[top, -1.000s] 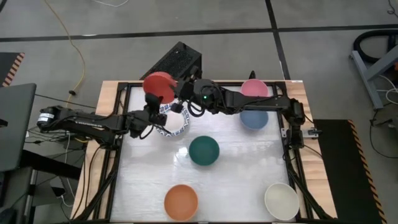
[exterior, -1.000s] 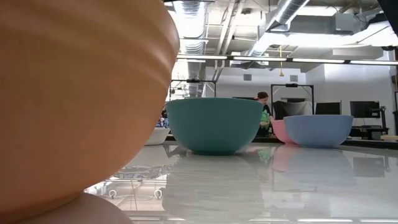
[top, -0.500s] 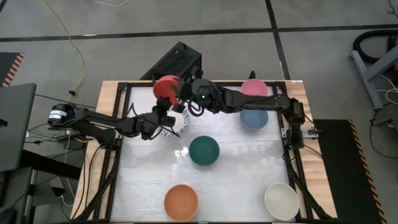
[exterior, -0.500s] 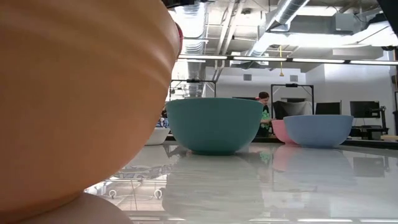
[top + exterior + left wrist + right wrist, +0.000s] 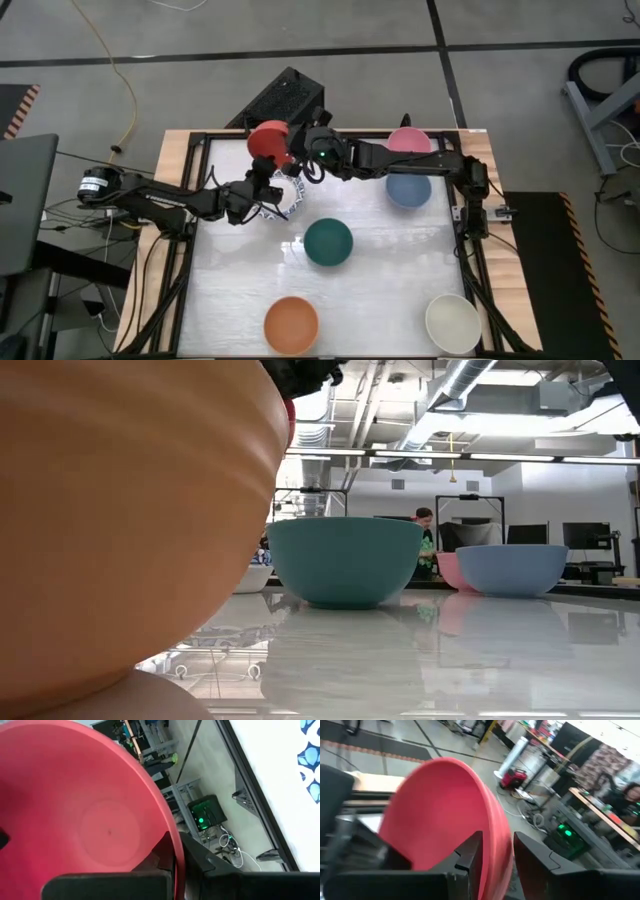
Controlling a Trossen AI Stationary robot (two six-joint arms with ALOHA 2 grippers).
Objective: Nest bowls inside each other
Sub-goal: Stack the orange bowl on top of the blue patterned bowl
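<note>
The red bowl [image 5: 268,140] hangs above the table's far left part, tipped up on edge, with its hollow [image 5: 90,820] facing my left wrist camera. My left gripper [image 5: 268,172] is shut on its rim. My right gripper [image 5: 296,152] is open, with one finger on either side of the rim [image 5: 497,845] on the bowl's right side. The pink bowl [image 5: 408,140] and blue bowl [image 5: 408,188] stand on their bases at the far right. The dark green bowl [image 5: 328,242] stands in the middle, the orange bowl [image 5: 291,324] and cream bowl [image 5: 453,322] near the front edge. My left gripper pinches the red bowl's rim [image 5: 172,847], one finger inside the hollow and one outside the wall. The fingers come level from the table's left. The bowl is lifted clear and tilted on edge. My right gripper straddles the rim; whether its inner finger [image 5: 470,855] touches the wall, I cannot tell.
A blue-and-white patterned plate [image 5: 285,200] lies on the table just below the red bowl and my left gripper. In the low view the orange bowl [image 5: 120,510] fills the left side. A black box [image 5: 285,98] sits beyond the far edge. A person [image 5: 424,520] is in the room behind.
My left gripper has gone toward the table's right and a little down, rolling its wrist. The red bowl has tipped more onto its edge and moved right with it. My right gripper has sunk slightly and closed in on the bowl's rim, its fingers no wider or narrower.
</note>
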